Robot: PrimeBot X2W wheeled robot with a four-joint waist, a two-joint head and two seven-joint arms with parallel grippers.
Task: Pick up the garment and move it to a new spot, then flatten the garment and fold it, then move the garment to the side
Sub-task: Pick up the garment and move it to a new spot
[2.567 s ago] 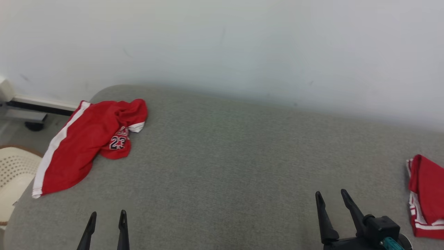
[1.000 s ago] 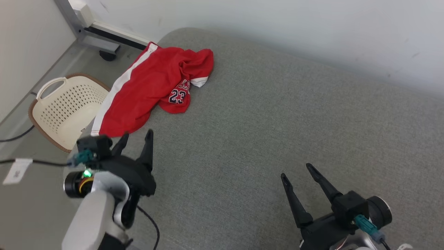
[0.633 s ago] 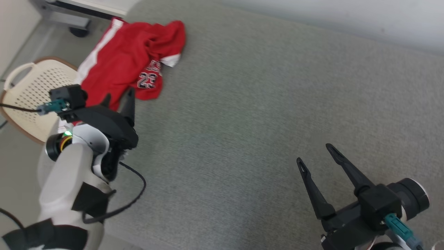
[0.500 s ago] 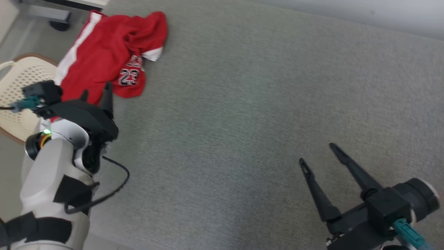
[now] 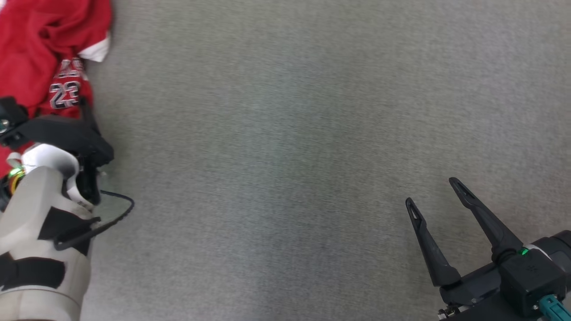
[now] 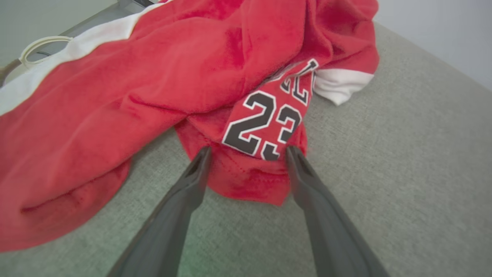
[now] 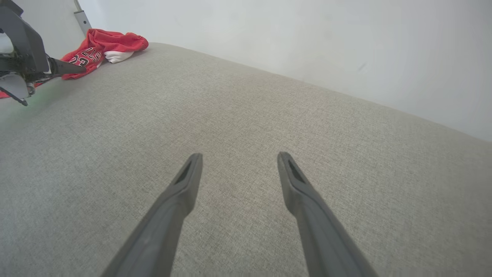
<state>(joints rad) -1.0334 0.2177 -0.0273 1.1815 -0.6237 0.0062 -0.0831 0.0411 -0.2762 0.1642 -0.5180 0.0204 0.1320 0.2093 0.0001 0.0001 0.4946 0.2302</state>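
Observation:
The garment is a crumpled red jersey with white trim and a black "23". It lies on the grey cushion, at the top left of the head view as the garment. My left gripper is open, its fingertips either side of the jersey's near flap just below the number. I cannot tell whether they touch the cloth. My right gripper is open and holds nothing, low over bare cushion at the lower right, far from the jersey. In the right wrist view the garment lies far off at the top left.
The cushion's grey cloth runs wide and flat between the two arms, with a pale wall behind it. A cream basket handle shows beyond the jersey. My left forearm and its cable stand at the cushion's left edge.
The head camera has tilted down and turned, so the jersey now sits at the picture's top left. My left gripper has closed in on the jersey's near flap. The right gripper stays open.

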